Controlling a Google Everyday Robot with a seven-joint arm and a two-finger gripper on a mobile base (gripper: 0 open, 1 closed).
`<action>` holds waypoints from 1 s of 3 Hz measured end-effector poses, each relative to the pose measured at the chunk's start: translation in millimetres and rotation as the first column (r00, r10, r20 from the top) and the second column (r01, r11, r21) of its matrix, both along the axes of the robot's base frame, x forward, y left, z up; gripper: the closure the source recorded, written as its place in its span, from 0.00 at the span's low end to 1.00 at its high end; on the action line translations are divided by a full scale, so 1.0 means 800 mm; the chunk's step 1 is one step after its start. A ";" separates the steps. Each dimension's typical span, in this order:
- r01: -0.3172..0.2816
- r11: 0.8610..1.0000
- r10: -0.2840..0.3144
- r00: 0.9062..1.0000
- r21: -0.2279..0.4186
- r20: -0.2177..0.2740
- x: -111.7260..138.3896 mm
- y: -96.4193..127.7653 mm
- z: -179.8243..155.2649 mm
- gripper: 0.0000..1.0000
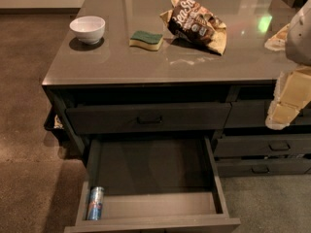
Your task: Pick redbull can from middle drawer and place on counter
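Observation:
The redbull can (95, 203), blue and silver, lies on its side in the front left corner of the open middle drawer (155, 171). The drawer is pulled out wide, and the rest of its dark floor is bare. The counter (116, 57) is the glossy grey-brown top above it. My gripper (283, 109), cream-coloured, hangs at the right edge of the view in front of the right-hand drawers. It is far to the right of the can, above it, and holds nothing that I can see.
On the counter stand a white bowl (87, 28), a green-and-yellow sponge (146, 40) and a crumpled brown snack bag (197, 24). A closed drawer with a dark handle (149, 119) sits above the open one. Narrower handled drawers (279, 146) are at the right.

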State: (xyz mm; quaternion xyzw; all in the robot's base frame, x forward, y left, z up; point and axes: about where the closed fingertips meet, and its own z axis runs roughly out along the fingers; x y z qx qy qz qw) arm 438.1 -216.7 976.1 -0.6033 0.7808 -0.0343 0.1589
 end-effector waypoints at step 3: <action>0.131 0.980 -0.128 0.991 0.150 -0.032 0.020 0.067 -0.075 0.00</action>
